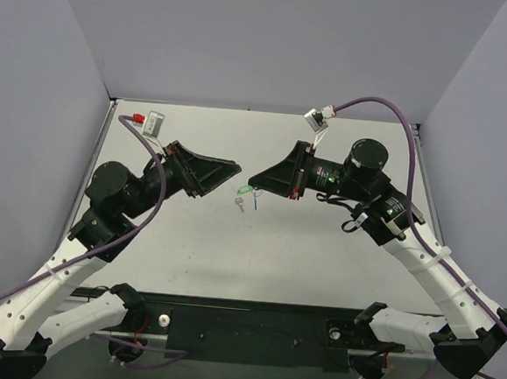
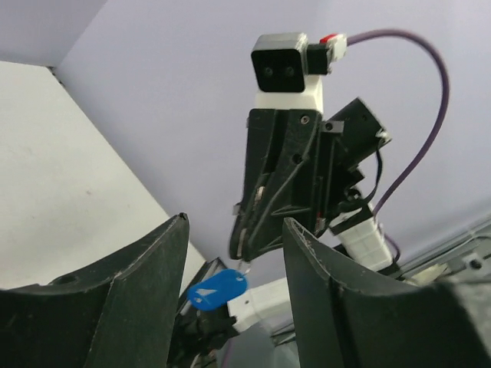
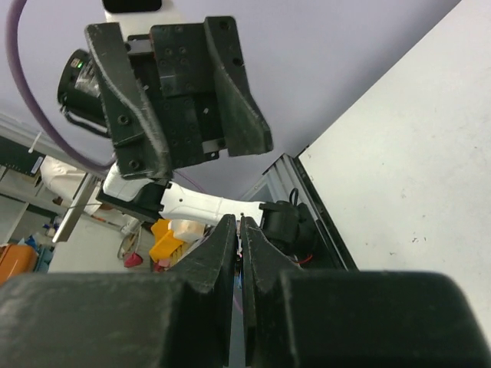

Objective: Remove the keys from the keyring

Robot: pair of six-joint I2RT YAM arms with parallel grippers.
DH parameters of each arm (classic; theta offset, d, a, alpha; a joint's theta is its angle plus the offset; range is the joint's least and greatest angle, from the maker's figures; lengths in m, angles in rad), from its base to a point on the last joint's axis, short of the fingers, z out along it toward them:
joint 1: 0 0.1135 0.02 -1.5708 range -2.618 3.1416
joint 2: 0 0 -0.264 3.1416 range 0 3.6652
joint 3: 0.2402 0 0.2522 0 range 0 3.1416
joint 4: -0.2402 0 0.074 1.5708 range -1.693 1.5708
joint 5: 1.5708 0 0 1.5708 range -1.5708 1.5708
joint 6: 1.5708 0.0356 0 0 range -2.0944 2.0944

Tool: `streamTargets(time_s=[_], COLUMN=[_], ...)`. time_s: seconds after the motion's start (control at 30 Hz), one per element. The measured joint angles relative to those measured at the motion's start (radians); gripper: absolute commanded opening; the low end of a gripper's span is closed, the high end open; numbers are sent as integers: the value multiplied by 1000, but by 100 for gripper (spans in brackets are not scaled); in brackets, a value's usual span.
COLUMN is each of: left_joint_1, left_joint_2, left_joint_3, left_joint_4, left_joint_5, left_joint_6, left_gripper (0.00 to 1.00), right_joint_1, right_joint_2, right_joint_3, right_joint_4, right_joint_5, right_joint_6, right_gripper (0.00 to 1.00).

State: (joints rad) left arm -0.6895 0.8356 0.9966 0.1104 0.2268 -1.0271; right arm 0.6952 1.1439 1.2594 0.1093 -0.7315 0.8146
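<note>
Above the surface (image 1: 319, 247), two tools face each other closely.
Left tool (image 2: 236, 224) gapes wide, holding nothing; the blue keyring (image 2: 219, 287) dangles from the right tool (image 1: 252, 181), its fingers pinched narrow on the ring, beside a green tag (image 1: 247, 190).

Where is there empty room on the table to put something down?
The middle is crowded: the left gripper and right gripper meet by the green tag, silver key and blue tag. Bare table lies in front, between that key and the black base rail, and behind, toward the back wall.
</note>
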Motion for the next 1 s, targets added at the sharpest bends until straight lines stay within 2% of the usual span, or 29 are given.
streamTargets(time_s=[0.2, 0.4, 0.7, 0.97, 1.0], left_joint_1=[130, 143, 143, 119, 112], left_joint_2=[69, 146, 187, 224, 229], left_joint_3=[54, 53, 57, 72, 74], left_joint_4=[-34, 32, 186, 214, 214], left_joint_5=[323, 544, 702, 740, 740], left_joint_6=[122, 131, 78, 63, 64], left_gripper=[56, 53, 45, 36, 32], right_joint_1=[-1, -1, -1, -1, -1], right_joint_2=[1, 7, 20, 26, 26], right_joint_3=[34, 35, 42, 45, 46], right_joint_4=[-12, -9, -2, 8, 10], right_joint_5=[-52, -76, -82, -89, -90], right_joint_6=[4, 23, 27, 42, 45], right_gripper=[0, 0, 0, 0, 0])
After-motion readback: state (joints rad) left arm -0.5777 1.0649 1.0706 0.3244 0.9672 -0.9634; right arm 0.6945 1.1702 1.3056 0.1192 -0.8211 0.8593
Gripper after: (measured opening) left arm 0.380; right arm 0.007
